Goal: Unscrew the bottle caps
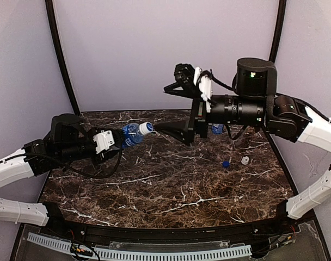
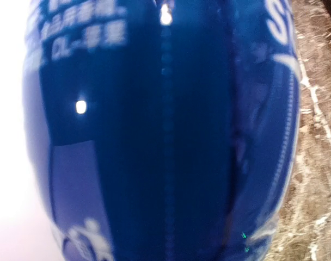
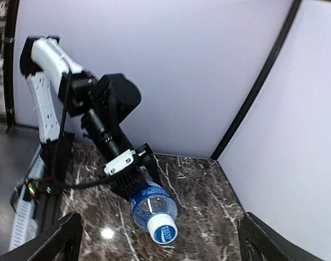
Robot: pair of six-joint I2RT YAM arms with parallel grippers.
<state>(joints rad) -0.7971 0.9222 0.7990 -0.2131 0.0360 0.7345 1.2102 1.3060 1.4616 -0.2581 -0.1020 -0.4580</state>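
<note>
Top view: left gripper (image 1: 115, 140) clamped round a small clear plastic bottle with a blue label (image 1: 130, 134), its white screw cap (image 1: 147, 128) aimed at the right gripper (image 1: 160, 107), whose fingers gape wide just short of it. A loose blue cap (image 1: 225, 163) and a loose white cap (image 1: 245, 160) lie on the dark marbled table (image 1: 154, 196). Left wrist: only blue label, fingers unseen. Right wrist: the cap sits between the spread fingers but low in view, so a closing grab may clip the rim and slip, or the bottle may spin in the left grip.
</note>
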